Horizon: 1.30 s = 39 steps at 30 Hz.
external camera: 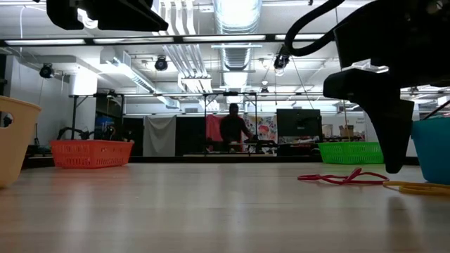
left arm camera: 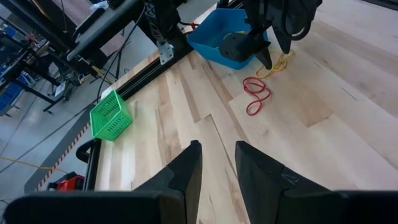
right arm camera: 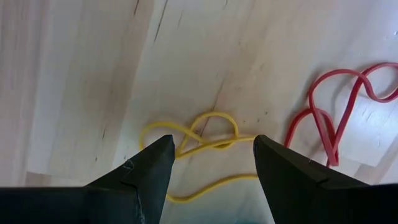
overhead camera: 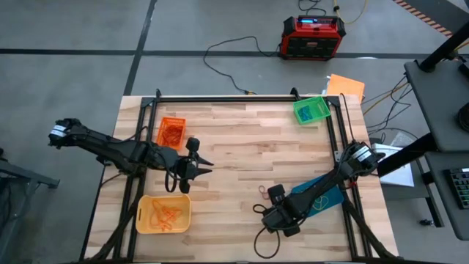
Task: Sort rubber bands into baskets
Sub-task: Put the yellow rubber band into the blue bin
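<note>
Blue basket point(overhead camera: 322, 196) lying largely covered by the right arm in the high view, cut off at the edge in the low view. Contents of the green basket point(overhead camera: 311, 110) too small to make out. Wooden table point(overhead camera: 249, 139) spreading under everything; person point(external camera: 233, 128) standing far behind it in a lit workshop. Right gripper point(right arm camera: 211, 163) hovering just beside the blue basket, fingers spread wide and gripping nothing, straddling a twisted yellow rubber band point(right arm camera: 198, 144) on the wood, red rubber band point(right arm camera: 336, 118) lying next to it. Left gripper point(left arm camera: 217, 163) waiting well apart from the blue basket, between the orange basket point(overhead camera: 171, 131) and yellow basket point(overhead camera: 163, 213), fingers parted slightly, nothing between them.
</note>
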### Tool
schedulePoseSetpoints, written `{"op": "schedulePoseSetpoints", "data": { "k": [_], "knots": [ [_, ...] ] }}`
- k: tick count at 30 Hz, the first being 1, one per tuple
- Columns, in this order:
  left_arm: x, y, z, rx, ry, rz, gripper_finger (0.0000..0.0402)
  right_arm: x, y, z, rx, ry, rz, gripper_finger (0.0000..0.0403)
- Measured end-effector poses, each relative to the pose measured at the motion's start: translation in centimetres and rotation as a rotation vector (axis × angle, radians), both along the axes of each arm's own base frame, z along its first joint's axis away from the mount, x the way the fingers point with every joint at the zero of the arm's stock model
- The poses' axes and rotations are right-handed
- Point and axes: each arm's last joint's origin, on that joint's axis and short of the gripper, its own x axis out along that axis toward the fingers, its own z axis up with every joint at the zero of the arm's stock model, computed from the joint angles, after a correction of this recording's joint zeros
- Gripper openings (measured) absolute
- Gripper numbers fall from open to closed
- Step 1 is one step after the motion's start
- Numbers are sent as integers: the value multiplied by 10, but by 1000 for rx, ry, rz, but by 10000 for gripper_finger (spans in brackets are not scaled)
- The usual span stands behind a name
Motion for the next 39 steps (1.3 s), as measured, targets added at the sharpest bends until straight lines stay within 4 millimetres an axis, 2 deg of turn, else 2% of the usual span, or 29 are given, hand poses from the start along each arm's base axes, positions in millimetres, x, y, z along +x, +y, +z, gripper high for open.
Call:
{"op": "schedulePoseSetpoints", "data": {
  "k": [25,30,39],
  "knots": [
    [0,0,0,-8,0,3,82,0,-8,-12,28,-5,-7,208],
    [0,0,0,-8,0,3,82,1,-8,-12,32,-12,-4,157],
    [0,0,0,-8,0,3,82,6,-6,-9,44,-53,-15,20]
  ]
}}
